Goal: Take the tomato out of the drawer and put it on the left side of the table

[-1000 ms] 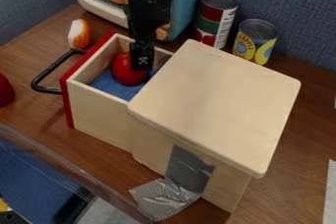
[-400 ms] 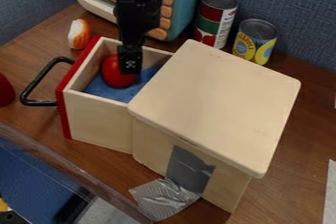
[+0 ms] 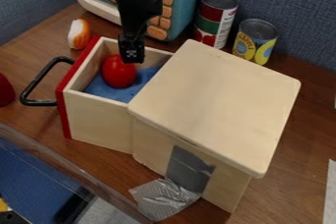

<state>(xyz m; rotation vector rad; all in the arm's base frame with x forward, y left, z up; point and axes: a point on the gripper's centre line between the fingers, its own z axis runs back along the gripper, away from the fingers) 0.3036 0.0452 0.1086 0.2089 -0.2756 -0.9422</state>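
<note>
You're seeing the open, pale wooden drawer with a red front (image 3: 98,120) projecting left; inside, the glossy red, round tomato (image 3: 118,74) is resting on blue lining; your black two-finger gripper (image 3: 132,55) is hanging just to its far right, clenched or released you cannot tell; the pale wooden cabinet (image 3: 216,100) is standing farther right.

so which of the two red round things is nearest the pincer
The tomato in the open drawer, right by the pincer; the other red thing sits on the table, cut off by the view's left edge.
</note>
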